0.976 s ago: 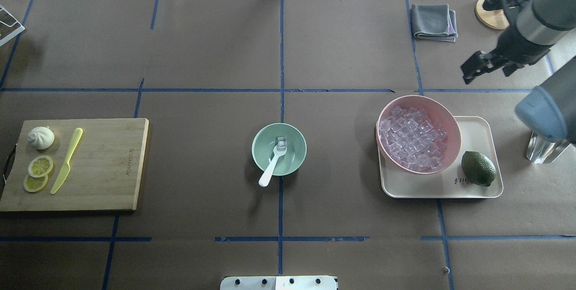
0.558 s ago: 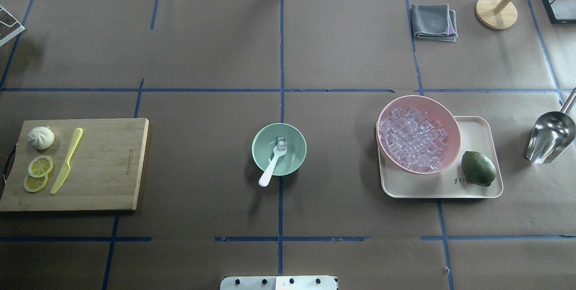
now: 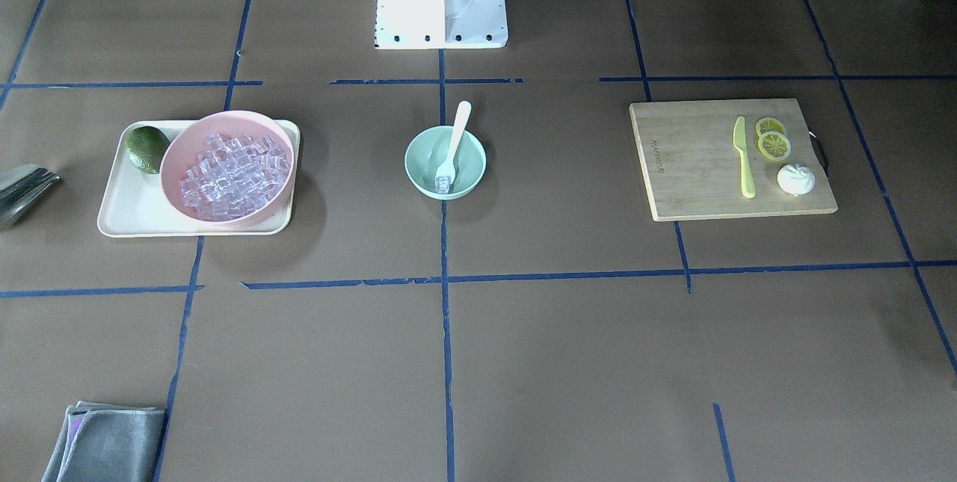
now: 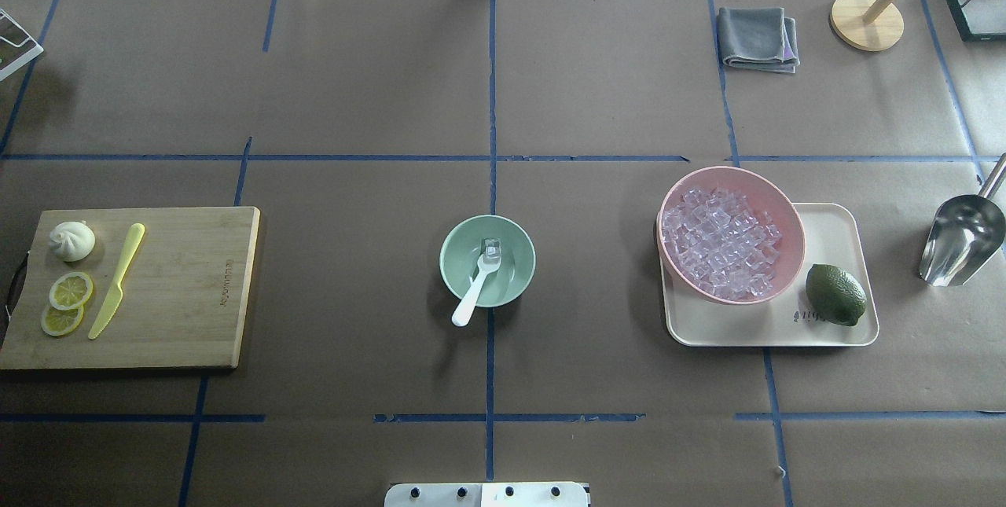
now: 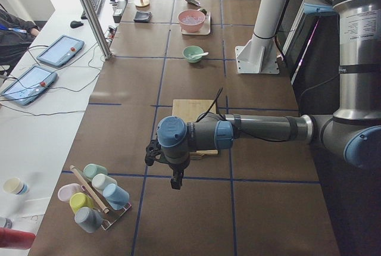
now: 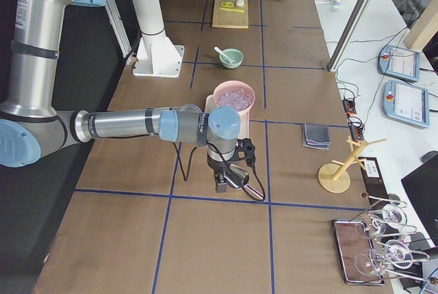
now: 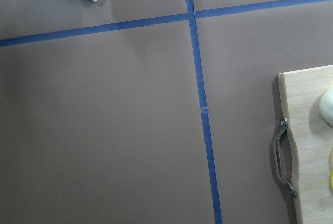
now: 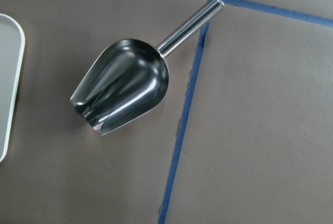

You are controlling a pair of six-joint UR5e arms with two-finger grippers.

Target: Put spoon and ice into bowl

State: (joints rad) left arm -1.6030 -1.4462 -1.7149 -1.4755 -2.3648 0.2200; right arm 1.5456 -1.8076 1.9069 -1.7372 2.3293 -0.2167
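Note:
The mint-green bowl [image 4: 454, 259] [image 3: 419, 161] stands at the table's centre. The white spoon [image 4: 474, 289] [image 3: 457, 131] lies in it, scoop down inside and handle resting over the rim. One clear ice cube [image 4: 491, 250] [image 3: 443, 184] sits at the scoop's tip inside the bowl. Neither gripper shows in the overhead or front views. In the exterior left view my left gripper [image 5: 177, 181] hangs past the cutting board; it is open. In the exterior right view my right gripper [image 6: 220, 184] hangs over the metal scoop; it is open.
A pink bowl [image 4: 788, 212] full of ice cubes and an avocado [image 4: 835, 295] share a cream tray [image 4: 835, 233]. A metal scoop [image 4: 960, 238] [image 8: 122, 86] lies right of it. The cutting board [image 4: 185, 287] at left holds a yellow knife [image 4: 118, 279]. A grey cloth [image 4: 758, 37] lies at the back.
My right arm, seen at the upper right of the overhead view one second ago, has drawn out of that view, uncovering the metal scoop. Bowl, spoon and ice have not moved.

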